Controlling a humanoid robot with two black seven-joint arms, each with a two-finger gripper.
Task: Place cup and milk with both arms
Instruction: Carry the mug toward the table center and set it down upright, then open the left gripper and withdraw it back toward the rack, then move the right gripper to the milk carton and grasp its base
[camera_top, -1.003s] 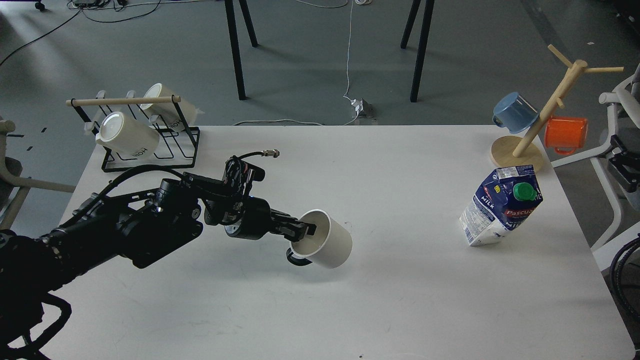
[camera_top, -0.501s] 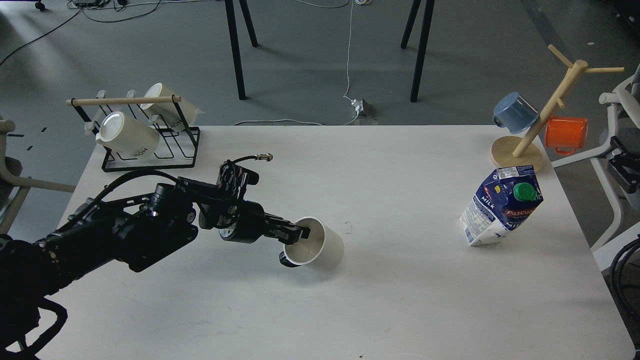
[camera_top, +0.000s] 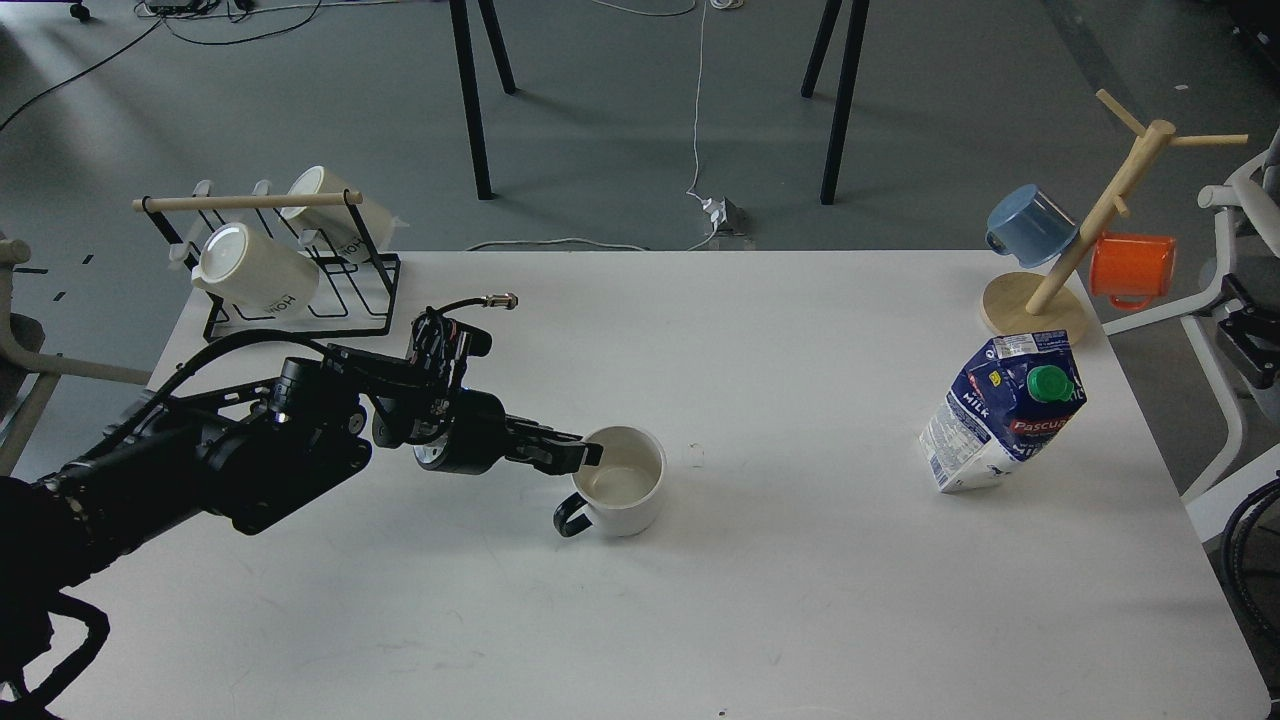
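A white cup (camera_top: 622, 483) with a black handle stands upright on the white table (camera_top: 800, 600), left of centre. My left gripper (camera_top: 584, 457) reaches in from the left at the cup's near-left rim, and its fingers look closed on that rim. A blue and white milk carton (camera_top: 1000, 415) with a green cap stands tilted at the right side of the table, far from the cup. My right gripper is out of view.
A black wire rack (camera_top: 290, 290) with two cream mugs stands at the back left. A wooden mug tree (camera_top: 1075, 240) with a blue cup and an orange cup stands at the back right. White chair frames flank the table.
My left arm has shifted a little to the left. The cup went from tilted in my left gripper to upright on the table.
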